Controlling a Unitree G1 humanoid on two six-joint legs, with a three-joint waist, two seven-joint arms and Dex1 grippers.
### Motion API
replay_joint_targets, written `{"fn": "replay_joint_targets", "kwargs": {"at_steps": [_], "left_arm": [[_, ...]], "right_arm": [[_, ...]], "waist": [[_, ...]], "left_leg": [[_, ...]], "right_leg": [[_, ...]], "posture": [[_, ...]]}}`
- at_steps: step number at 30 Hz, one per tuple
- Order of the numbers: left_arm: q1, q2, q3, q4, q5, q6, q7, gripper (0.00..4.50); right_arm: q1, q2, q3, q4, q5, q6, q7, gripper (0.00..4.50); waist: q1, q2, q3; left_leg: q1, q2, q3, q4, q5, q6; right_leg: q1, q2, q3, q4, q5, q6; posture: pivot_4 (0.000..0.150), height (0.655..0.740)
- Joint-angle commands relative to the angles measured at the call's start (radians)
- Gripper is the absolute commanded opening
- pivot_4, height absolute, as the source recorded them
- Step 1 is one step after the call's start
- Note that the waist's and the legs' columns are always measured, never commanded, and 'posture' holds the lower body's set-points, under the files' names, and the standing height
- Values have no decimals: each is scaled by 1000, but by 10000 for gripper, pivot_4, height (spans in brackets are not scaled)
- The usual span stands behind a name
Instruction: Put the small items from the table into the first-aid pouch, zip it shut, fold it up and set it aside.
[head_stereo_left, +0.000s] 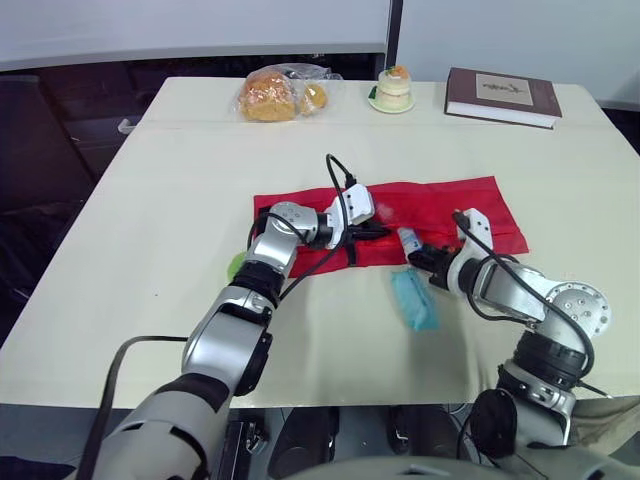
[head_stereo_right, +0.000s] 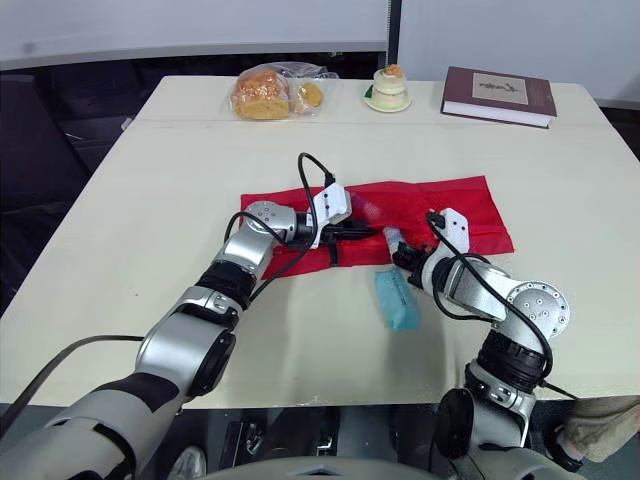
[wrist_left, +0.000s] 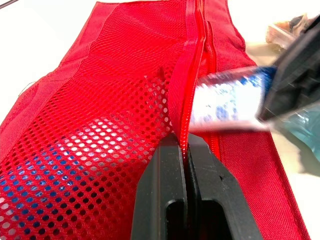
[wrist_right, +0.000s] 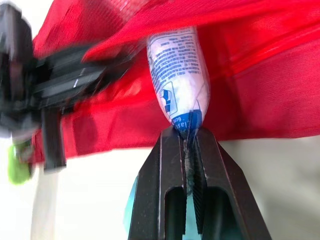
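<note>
The red first-aid pouch (head_stereo_left: 450, 205) lies flat and open at the table's middle. My left gripper (wrist_left: 182, 142) is shut on the pouch's zipper edge beside the mesh pocket and lifts that flap. My right gripper (wrist_right: 186, 132) is shut on the crimped end of a white and blue tube (wrist_right: 177, 75). The tube's (head_stereo_left: 408, 240) front end pokes under the raised flap, into the opening. A teal packet (head_stereo_left: 413, 298) lies on the table just in front of the pouch, next to the right gripper (head_stereo_left: 422, 256). A small green item (head_stereo_left: 236, 266) sits by my left forearm.
Along the far edge of the table (head_stereo_left: 150, 200) stand a bagged bread loaf (head_stereo_left: 275, 93), a small cake on a plate (head_stereo_left: 392, 88) and a dark red book (head_stereo_left: 503, 96). Open tabletop lies left of the pouch and in front of it.
</note>
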Motion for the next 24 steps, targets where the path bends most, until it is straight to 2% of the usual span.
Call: {"fn": "replay_joint_targets", "kwargs": {"at_steps": [1,7,16,24], "left_arm": [[-22,-3,2,-10,-10,-18,-17,0],[-11,-9,-5,-32,-16,-19,-49,0],[-17,-5,-4,-24,-7,-29,-49,0],[-25,-6,-1,-15,-8,-31,-42,0]], "right_arm": [[-62,29,-48,32,21,6,-71,102],[-142,50,-29,93,-38,6,-70,102],[-138,-125,295,50,-165,6,190,102],[-120,-125,388,22,-248,-4,322,102]], "waist": [[0,0,0],[-2,0,0],[-4,0,0],[-3,0,0]], "left_leg": [[0,0,0,0,0,0],[0,0,0,0,0,0],[0,1,1,0,0,0],[0,1,1,0,0,0]], "right_leg": [[0,0,0,0,0,0],[0,1,0,0,0,0],[0,1,0,-1,0,0],[0,1,0,-1,0,0]], "posture": [[1500,7289],[1500,7289],[1500,7289],[1500,7289]]}}
